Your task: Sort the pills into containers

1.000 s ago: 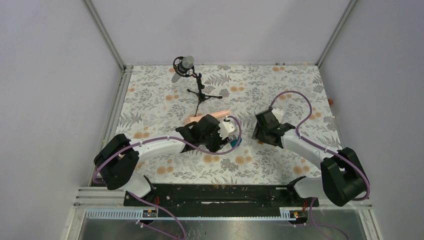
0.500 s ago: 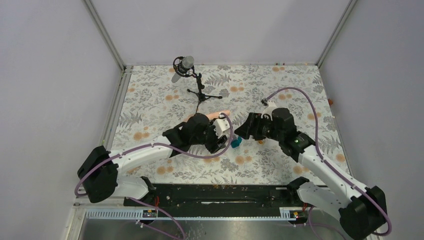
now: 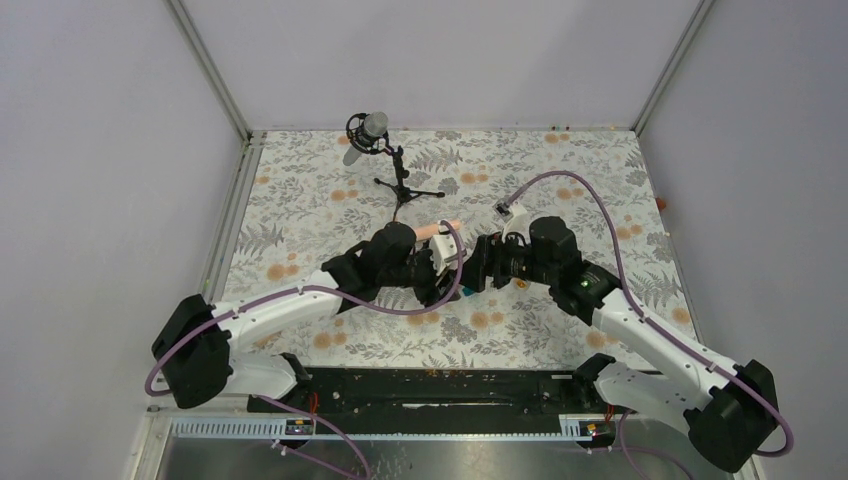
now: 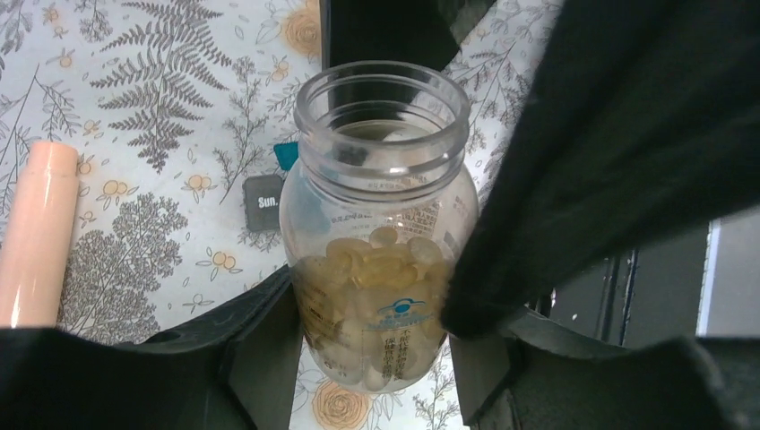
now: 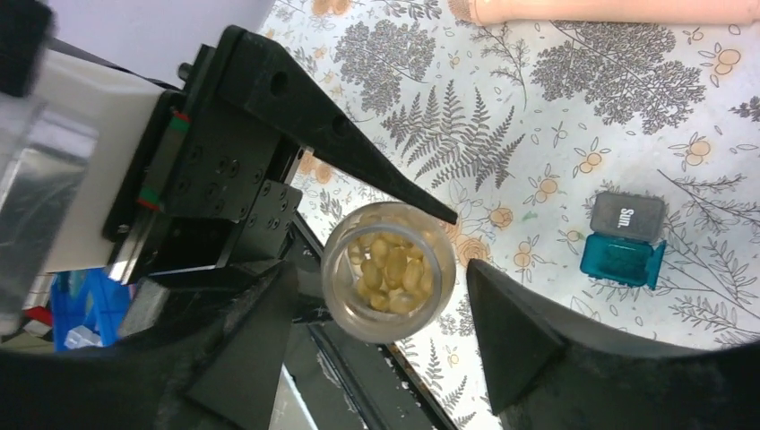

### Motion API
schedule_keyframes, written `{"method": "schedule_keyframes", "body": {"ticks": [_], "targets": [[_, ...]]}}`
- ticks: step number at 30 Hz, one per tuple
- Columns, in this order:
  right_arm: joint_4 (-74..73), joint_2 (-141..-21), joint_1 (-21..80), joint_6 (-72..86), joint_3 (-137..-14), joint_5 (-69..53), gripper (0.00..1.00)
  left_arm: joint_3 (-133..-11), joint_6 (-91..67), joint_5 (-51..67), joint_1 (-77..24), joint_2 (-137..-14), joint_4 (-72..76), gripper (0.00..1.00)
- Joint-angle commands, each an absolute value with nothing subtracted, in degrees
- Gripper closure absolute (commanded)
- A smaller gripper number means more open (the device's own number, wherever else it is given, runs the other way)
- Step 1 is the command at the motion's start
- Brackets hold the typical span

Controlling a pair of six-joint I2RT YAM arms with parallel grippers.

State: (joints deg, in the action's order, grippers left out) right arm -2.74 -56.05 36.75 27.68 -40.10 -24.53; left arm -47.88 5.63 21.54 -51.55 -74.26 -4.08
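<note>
Left wrist view: teal pill box (image 4: 263,199) mostly behind pill bottle (image 4: 381,233). Label print too small to read. Right pincer (image 5: 381,287) finger (image 4: 609,134) out of focus, blocks upper right. Right wrist view: peach tube (image 5: 609,9) cut by top edge. Top view: bottle and box can't be made out, tube only a stub.

Overhead far; close wrists apparently share bottle (image 4: 376,206).

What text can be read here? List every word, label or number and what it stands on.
"Sun." - on the grey lid of the teal pill box.
Printed label with a blue logo on the pill bottle - characters too small and blurred to read.
No other text shows.
</note>
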Motion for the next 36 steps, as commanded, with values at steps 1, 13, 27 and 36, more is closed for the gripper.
{"method": "schedule_keyframes", "body": {"ticks": [1,13,27,36], "targets": [[-3.6,-57.4,38.4,28.4,-42.9,-22.7,0.34,-48.8,3.0,23.9,-51.6,-70.8,4.1,0.90],[2.1,-54.1,38.5,34.8,-42.8,-21.4,0.76,-36.5,-6.5,23.0,-49.0,-61.0,22.4,0.15],[8.6,-54.0,38.5,39.3,-41.2,-24.7,0.75,-37.0,-8.6,26.8,-47.8,-63.1,22.1,0.61],[-2.0,-51.4,38.2,38.6,-41.9,-11.3,0.13,-38.9,-3.4,26.2,-47.2,-63.7,15.2,1.00]]}}
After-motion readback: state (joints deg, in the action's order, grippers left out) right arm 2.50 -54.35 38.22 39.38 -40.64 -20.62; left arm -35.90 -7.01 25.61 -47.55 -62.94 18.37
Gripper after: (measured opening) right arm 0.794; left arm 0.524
